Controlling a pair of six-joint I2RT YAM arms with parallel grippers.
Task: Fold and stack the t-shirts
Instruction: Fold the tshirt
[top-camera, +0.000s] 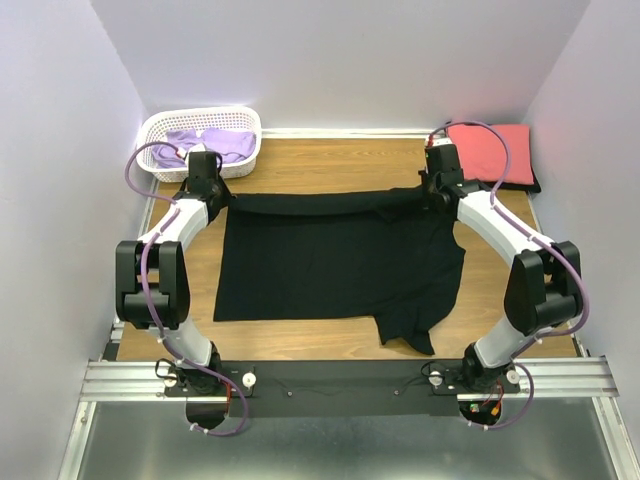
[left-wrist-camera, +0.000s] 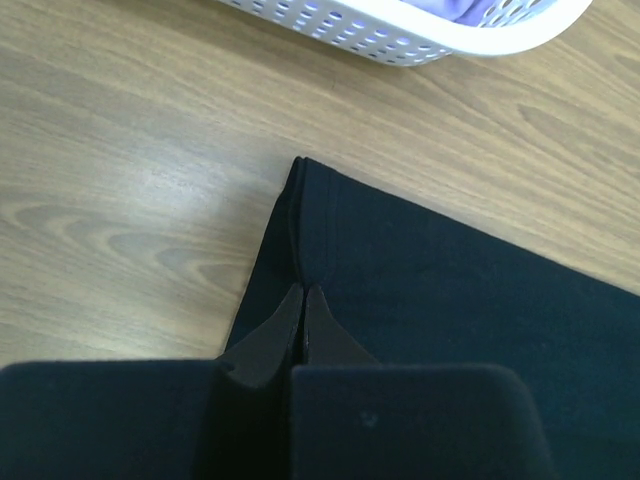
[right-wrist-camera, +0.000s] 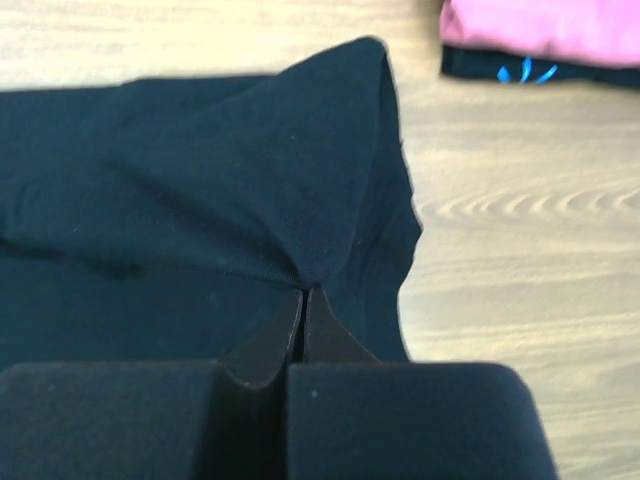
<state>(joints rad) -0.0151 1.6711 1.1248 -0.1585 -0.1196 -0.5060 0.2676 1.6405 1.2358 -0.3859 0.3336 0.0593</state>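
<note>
The plain black t-shirt lies spread across the middle of the wooden table, one sleeve hanging toward the near right. My left gripper is shut on its far left corner, and the pinched seam edge shows just ahead of the closed fingertips in the left wrist view. At the far right corner my right gripper is shut on a bunched fold of the black cloth. Between the two grippers the far edge is doubled over. A folded coral-red t-shirt rests on a dark one with a teal mark.
A white lattice basket stands at the far left corner with a lavender t-shirt inside; its wall is close ahead of the left gripper. White walls close in the table on three sides. Bare wood runs along the near edge.
</note>
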